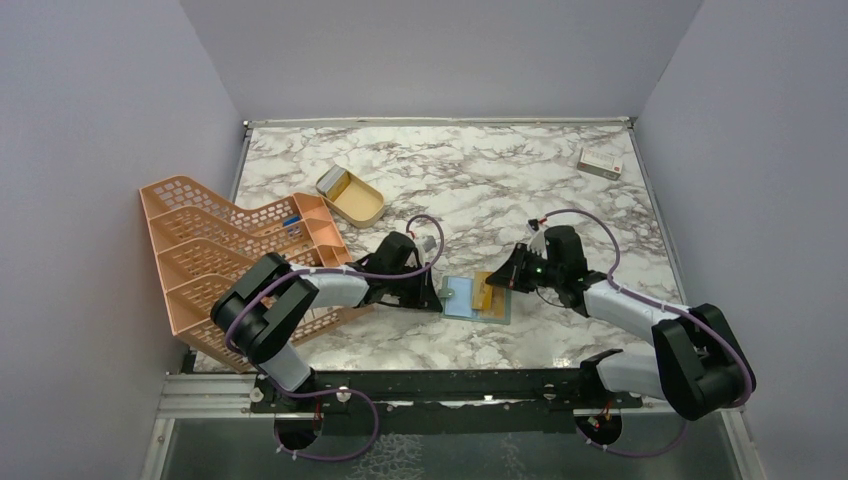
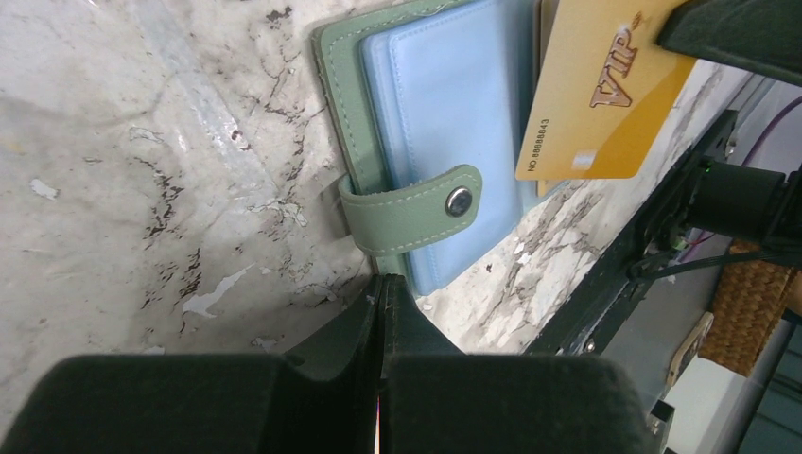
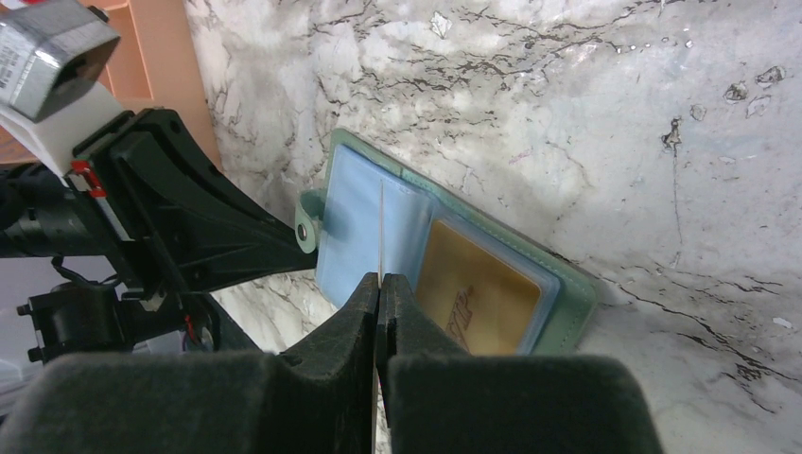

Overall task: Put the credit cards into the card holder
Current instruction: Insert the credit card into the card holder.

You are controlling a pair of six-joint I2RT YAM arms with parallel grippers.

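Gold and not yet slotted, one credit card (image 2: 605,85) hangs pinched in my right claw (image 3: 380,282) over the open card holder (image 1: 465,297) on the marble desk (image 1: 480,180), a second card (image 3: 473,298) already sleeved inside, my left claw (image 2: 381,284) pressed together at its edge.

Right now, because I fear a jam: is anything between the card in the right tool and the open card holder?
Nothing visible. The right tool grips the gold card edge-on over the card holder's open blue page; the shut left tool sits at its edge by the snap tab, off that path.
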